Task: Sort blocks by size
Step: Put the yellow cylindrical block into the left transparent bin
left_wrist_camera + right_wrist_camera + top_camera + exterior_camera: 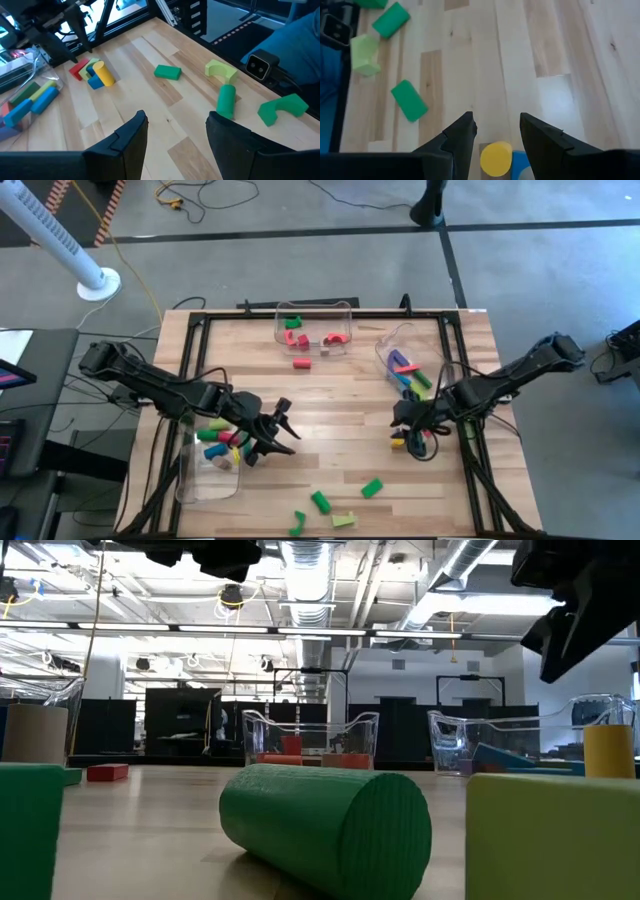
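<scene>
Loose green blocks lie near the table's front edge: a flat one (372,487), a cylinder (320,501), an arch (298,523) and a yellow-green arch (343,520). A small cluster with a yellow cylinder (496,158), a blue block (520,162) and a red one (77,69) rests on the table right of centre. My right gripper (495,134) hangs open just above this cluster, touching nothing. My left gripper (177,130) is open above the bare table left of centre (285,430), beside the left bin. A red block (302,363) lies alone near the far bin.
Three clear bins stand on the table: one at the far middle (315,310) with red and green blocks, one at the right (385,340) with blue, purple and green bars, one at the left (190,480) with mixed blocks. Bare wood lies between the arms.
</scene>
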Controlling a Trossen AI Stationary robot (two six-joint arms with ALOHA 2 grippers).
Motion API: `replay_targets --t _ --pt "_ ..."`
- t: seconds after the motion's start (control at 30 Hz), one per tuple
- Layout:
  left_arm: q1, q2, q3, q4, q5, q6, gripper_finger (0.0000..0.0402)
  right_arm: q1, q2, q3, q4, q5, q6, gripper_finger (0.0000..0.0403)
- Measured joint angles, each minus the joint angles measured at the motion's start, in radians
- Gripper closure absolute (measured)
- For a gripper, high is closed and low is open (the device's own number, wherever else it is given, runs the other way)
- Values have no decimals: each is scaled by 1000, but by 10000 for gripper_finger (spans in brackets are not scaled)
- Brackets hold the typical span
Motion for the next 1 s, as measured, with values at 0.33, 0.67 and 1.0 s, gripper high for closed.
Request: replay_targets --t 0.33,0.67,1.0 --pt "33 0 0 -2 -1 0 210 85 -1 119 -268 87 95 215" --pt "44 0 0 -7 -2 -1 210 194 103 121 -343 193 36 215" --pt "44 0 0 -1 -2 -3 210 196 155 121 -301 192 18 215"
